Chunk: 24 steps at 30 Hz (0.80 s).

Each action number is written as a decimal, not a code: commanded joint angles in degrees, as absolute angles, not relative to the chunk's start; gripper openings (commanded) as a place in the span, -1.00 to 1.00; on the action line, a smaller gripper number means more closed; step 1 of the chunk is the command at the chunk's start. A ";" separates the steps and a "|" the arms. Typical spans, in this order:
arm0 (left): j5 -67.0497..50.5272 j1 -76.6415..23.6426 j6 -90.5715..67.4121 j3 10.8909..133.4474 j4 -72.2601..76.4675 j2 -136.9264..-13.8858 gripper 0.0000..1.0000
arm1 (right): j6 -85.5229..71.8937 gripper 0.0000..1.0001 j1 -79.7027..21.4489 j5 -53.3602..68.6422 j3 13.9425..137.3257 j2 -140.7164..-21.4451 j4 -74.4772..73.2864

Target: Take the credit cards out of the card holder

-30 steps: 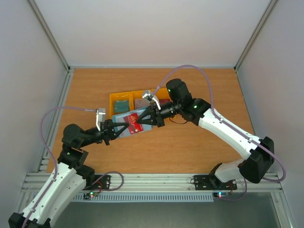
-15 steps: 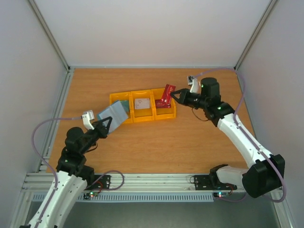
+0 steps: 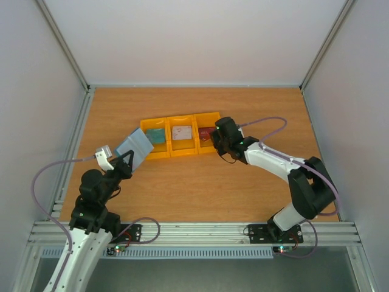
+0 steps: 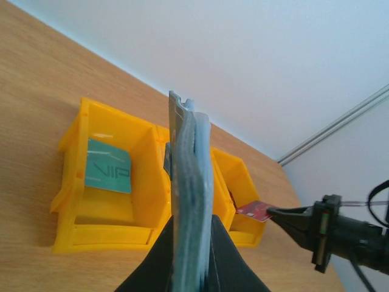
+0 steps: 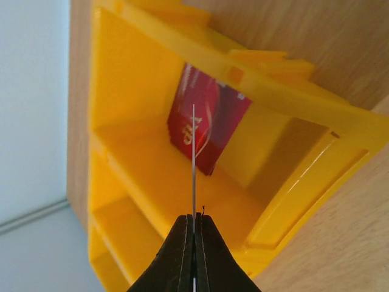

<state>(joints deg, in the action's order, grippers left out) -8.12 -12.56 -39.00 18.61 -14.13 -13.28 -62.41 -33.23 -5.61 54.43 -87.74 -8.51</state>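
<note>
My left gripper (image 3: 129,157) (image 4: 191,220) is shut on the dusty-blue card holder (image 3: 135,146) (image 4: 191,182), which it holds on edge above the table, left of the bins. My right gripper (image 3: 214,136) (image 5: 194,218) is shut on a red credit card (image 4: 255,211) that shows edge-on (image 5: 193,164) over the right yellow bin (image 3: 214,146). Behind it, a red card (image 5: 209,118) leans inside that bin. A teal-green card (image 3: 157,135) (image 4: 108,173) lies in the left bin. A whitish card (image 3: 180,132) lies in the middle bin.
The three yellow bins (image 4: 91,228) stand in a row mid-table. Bare wooden tabletop (image 3: 200,182) surrounds them. Grey walls and metal frame posts (image 3: 67,55) bound the table on three sides. My right arm's cable (image 3: 267,120) arcs above the table.
My right gripper pulled the red card away from the card holder, swung it out to the back right, then brought it down to the right bin. My left gripper drew the card holder back left.
</note>
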 commanded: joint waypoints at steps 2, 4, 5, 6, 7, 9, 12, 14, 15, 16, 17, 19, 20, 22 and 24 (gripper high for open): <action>-8.03 -12.24 -38.26 18.37 -9.31 -11.11 -1.00 | -73.73 -0.98 -35.07 -16.79 58.27 -92.45 -10.59; -8.00 -12.28 -38.03 18.33 -9.08 -10.76 -0.99 | -73.31 -0.98 -35.23 -18.32 59.00 -93.67 -9.34; -8.06 -12.24 -37.98 18.29 -8.91 -10.70 -0.99 | -72.82 -0.98 -35.24 -19.00 59.47 -94.22 -8.76; -8.15 -12.25 -37.97 18.22 -8.67 -10.71 -0.99 | -72.42 -0.98 -35.24 -19.66 60.03 -94.89 -8.55; -8.32 -12.24 -37.97 18.20 -8.41 -10.72 -0.99 | -72.28 -0.98 -35.24 -20.01 60.51 -95.49 -8.53; -8.49 -12.21 -37.90 18.17 -8.25 -10.94 -0.99 | -73.35 -0.98 -35.22 -20.49 61.16 -96.81 -8.81; -8.38 -12.26 -37.76 18.19 -8.24 -11.31 -1.00 | -75.08 -0.98 -35.24 -20.04 61.90 -98.77 -9.12; -8.20 -12.21 -37.75 18.19 -8.35 -11.22 -1.00 | -75.18 -0.98 -35.24 -19.43 63.08 -100.04 -8.60; -8.22 -12.22 -37.83 18.11 -8.33 -11.28 -0.99 | -75.46 -0.98 -35.27 -19.29 63.74 -100.71 -8.53; -8.26 -12.22 -37.94 18.18 -8.46 -11.37 -0.99 | -75.84 -0.98 -35.19 -19.06 64.21 -101.40 -8.44; -8.35 -12.22 -37.96 18.24 -8.58 -11.46 -0.99 | -76.24 -0.98 -35.24 -18.96 64.58 -101.99 -8.17; -8.48 -12.22 -38.06 18.19 -8.78 -11.86 -0.99 | -77.06 -0.97 -35.24 -18.56 65.21 -103.04 -7.93; -8.52 -12.22 -38.12 18.19 -8.71 -12.04 -1.00 | -77.34 -0.97 -35.24 -18.19 65.43 -103.42 -7.96; -8.57 -12.22 -38.22 18.13 -8.64 -12.19 -1.00 | -77.82 -0.98 -35.19 -17.69 65.64 -104.19 -7.83; -8.61 -12.22 -38.28 18.06 -8.39 -12.26 -0.99 | -78.68 -0.97 -35.20 -17.35 65.45 -104.89 -7.28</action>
